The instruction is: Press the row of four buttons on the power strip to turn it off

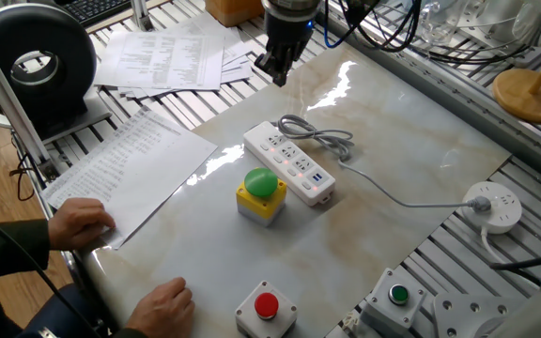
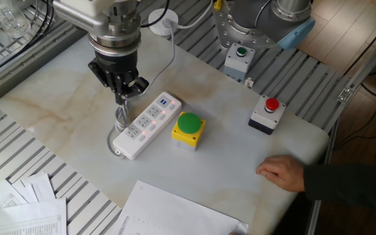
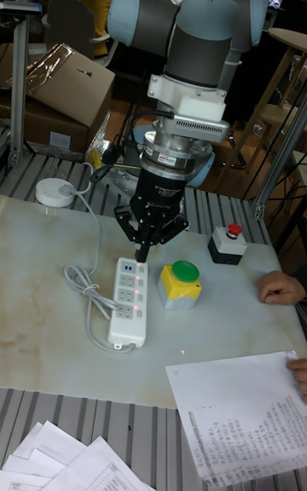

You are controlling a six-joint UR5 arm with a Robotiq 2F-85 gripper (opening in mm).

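Note:
The white power strip (image 1: 289, 161) (image 2: 145, 124) (image 3: 128, 302) lies on the marble tabletop, its grey cord (image 1: 319, 137) coiled beside it. The row of four buttons (image 2: 154, 125) (image 3: 137, 297) runs along the long edge facing the green dome button, and small red lights glow there. My gripper (image 1: 276, 77) (image 2: 124, 95) (image 3: 142, 255) hangs in the air above the strip, near its USB end in the tall view. Its fingers meet in a point, shut on nothing, and do not touch the strip.
A green dome button on a yellow box (image 1: 261, 192) (image 2: 188, 126) sits a small gap away from the strip. A red-button box (image 1: 266, 308), a green-button box (image 1: 398, 299) and a round socket puck (image 1: 494, 207) stand further off. A person's hands (image 1: 83, 223) (image 2: 282, 173) rest by papers (image 1: 130, 169).

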